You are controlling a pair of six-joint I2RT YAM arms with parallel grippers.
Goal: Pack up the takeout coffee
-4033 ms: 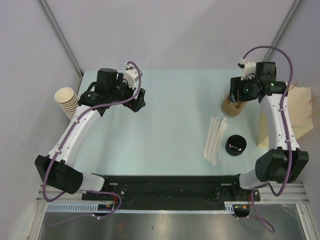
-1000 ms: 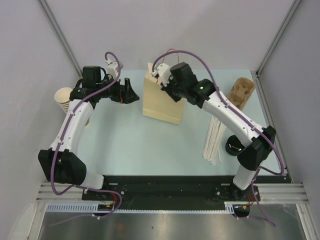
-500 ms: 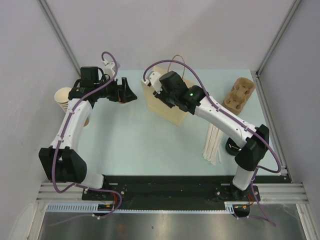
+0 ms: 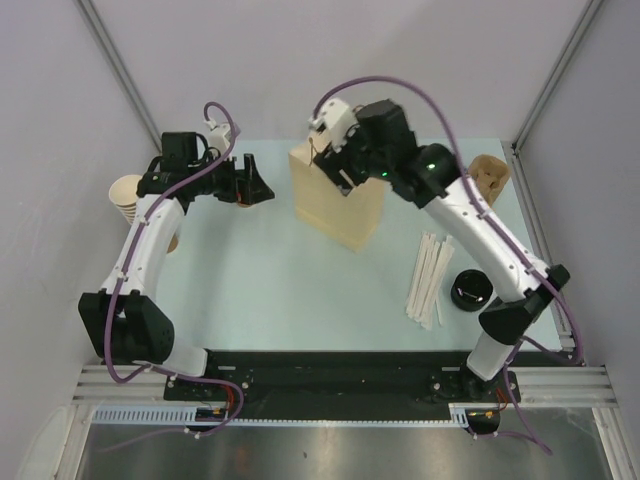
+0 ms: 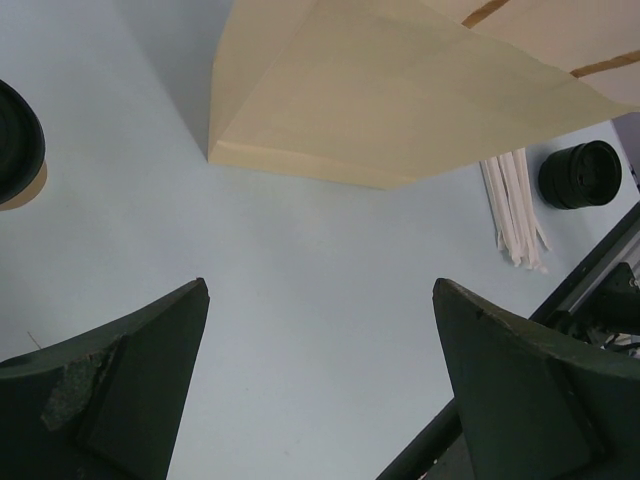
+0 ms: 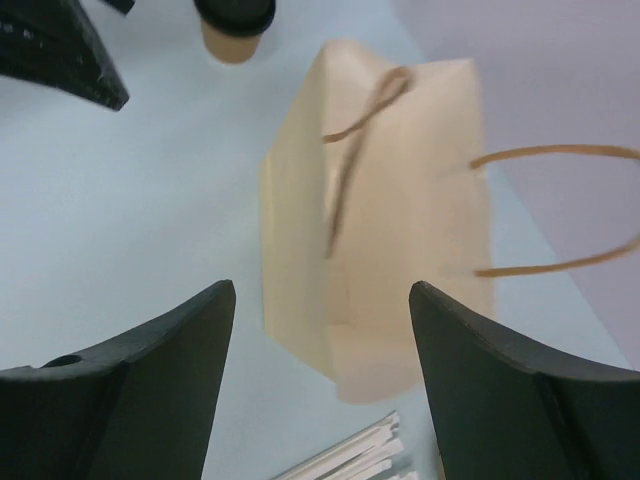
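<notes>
The takeout coffee, a small tan cup (image 6: 235,30) under a black lid, stands on the table beside my left gripper; the left wrist view catches it at the left edge (image 5: 15,145). The brown pulp carrier (image 4: 492,168) lies at the back right, partly behind my right arm. A tan paper bag (image 4: 345,210) stands upright mid-table. My right gripper (image 6: 320,290) hovers open above the bag, and the bag's handles (image 6: 355,150) hang free. My left gripper (image 5: 320,285) is open just left of the bag (image 5: 400,110), with only table between its fingers.
A stack of nested tan cups (image 4: 128,198) sits at the far left edge. White paper-wrapped sticks (image 4: 428,278) lie right of the bag, with black lids (image 4: 470,290) beside them. Grey walls close in the back and both sides.
My right gripper has opened and let go of the bag, which it carried from the right to mid-table, and has lifted off it. The left arm has barely moved.
</notes>
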